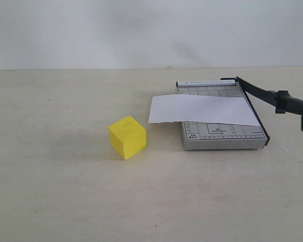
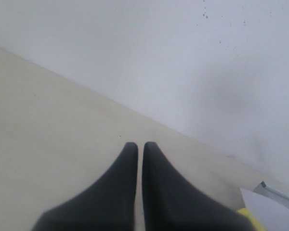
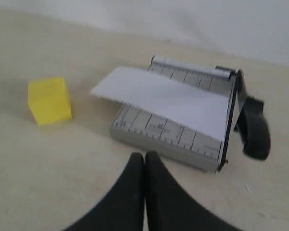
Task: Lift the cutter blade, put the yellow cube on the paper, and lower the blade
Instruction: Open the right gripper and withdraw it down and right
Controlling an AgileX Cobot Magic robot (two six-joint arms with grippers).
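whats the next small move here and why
Probably open the left gripper and bring it over the yellow cube: the cutter blade already looks raised, the cube sits on the table, off the paper, and that gripper is shut, empty.

yellow cube (image 1: 127, 137): matt | paper (image 1: 202, 110): smooth sheet | cutter blade (image 1: 260, 93): matt black

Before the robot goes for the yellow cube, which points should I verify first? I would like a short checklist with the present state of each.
1. Cutter blade lifted off the cutter board: ok, it slants upward.
2. Paper lying on the board: ok, one end overhangs the board's left side.
3. Yellow cube free on the table, apart from the board: ok.
4. Left gripper open for a grasp: not ok, shut and empty.
5. Right gripper clear of the blade handle: ok, shut and empty.
6. Blade will hold up unaided: cannot tell.
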